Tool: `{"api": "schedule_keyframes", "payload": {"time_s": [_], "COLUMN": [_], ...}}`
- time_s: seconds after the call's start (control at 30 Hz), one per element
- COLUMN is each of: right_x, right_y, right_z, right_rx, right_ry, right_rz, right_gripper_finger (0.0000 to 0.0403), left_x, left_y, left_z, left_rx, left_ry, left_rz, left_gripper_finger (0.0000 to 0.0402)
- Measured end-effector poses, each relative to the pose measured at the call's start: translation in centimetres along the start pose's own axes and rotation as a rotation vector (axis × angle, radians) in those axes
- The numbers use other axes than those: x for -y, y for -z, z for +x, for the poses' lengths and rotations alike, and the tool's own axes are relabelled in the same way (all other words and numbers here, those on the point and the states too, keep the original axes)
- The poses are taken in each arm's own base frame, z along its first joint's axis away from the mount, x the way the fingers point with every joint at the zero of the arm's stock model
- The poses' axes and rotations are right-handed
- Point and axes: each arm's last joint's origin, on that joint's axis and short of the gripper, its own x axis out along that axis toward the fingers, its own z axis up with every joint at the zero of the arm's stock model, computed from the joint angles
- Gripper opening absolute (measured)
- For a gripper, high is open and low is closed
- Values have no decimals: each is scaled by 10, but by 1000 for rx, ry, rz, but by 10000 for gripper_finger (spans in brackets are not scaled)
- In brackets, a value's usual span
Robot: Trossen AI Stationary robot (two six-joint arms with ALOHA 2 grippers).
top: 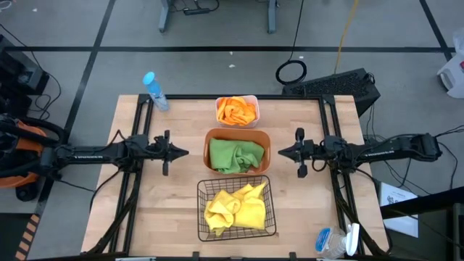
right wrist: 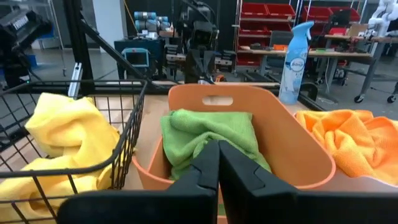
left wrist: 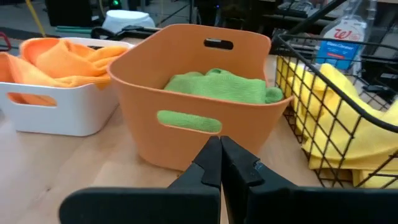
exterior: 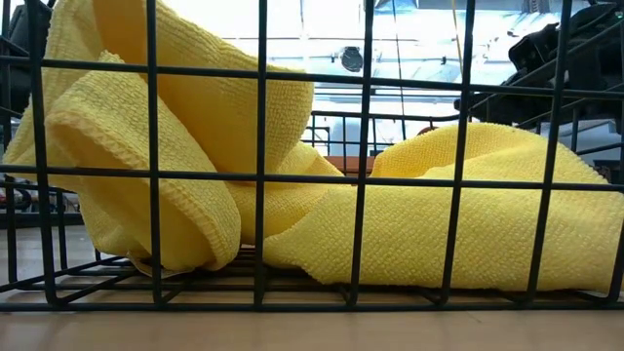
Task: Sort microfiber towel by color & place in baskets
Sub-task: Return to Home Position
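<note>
From above I saw green towels (top: 235,154) in the orange-brown tub (top: 206,148), orange towels (top: 237,111) in the white bin (top: 257,109) beyond it, and yellow towels (top: 232,210) in the wire basket (top: 271,210) before it. My wrist views showed the left gripper (left wrist: 219,146) and right gripper (right wrist: 217,149) flanking that tub — fingers pressed together, empty.

Robotics lab: red bin racks (right wrist: 264,25), workbenches (right wrist: 348,42).

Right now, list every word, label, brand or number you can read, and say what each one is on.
"Walgreens": red script, partly cut off, on the white label of the bottle in the left wrist view; the blue print under it is too blurred to read.
Blue spray bottle: label too blurred to read.
Paper sheet to the right of the table: print too small to read.
No other text is visible.
</note>
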Motion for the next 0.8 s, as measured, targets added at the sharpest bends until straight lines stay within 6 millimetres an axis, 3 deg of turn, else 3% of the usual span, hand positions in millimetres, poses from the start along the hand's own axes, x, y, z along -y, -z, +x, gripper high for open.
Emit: {"api": "schedule_keyframes", "payload": {"time_s": [0.8], "right_x": [-1], "right_y": [-17], "right_z": [-13], "right_rx": [133], "right_ry": [1], "right_rz": [14], "right_gripper_finger": [0], "left_x": [1], "left_y": [-14], "left_z": [-23], "left_rx": [226], "left_ry": [-53], "left_rz": [10], "left_gripper_finger": [0]}}
